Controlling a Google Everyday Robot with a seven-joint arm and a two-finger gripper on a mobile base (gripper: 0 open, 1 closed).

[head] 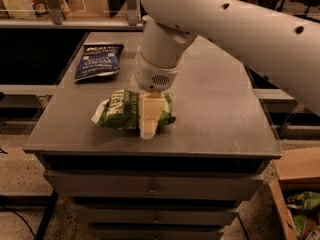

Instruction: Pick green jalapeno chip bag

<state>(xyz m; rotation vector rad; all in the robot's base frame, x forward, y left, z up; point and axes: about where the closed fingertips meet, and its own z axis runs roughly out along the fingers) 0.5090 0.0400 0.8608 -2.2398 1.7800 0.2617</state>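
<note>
The green jalapeno chip bag [120,109] lies on the grey table top [215,114] near its front edge, puffy and crinkled, with white lettering and a white left end. My gripper [149,126] hangs from the big white arm and is down over the right part of the bag, its cream fingers [150,115] covering the bag's middle-right. The bag's right tip shows past the fingers.
A flat dark blue vinegar chip bag [98,60] lies at the table's back left. Drawers [150,186] front the table below. Shelving stands behind the table. A wooden box [295,204] with green bags sits on the floor at the lower right.
</note>
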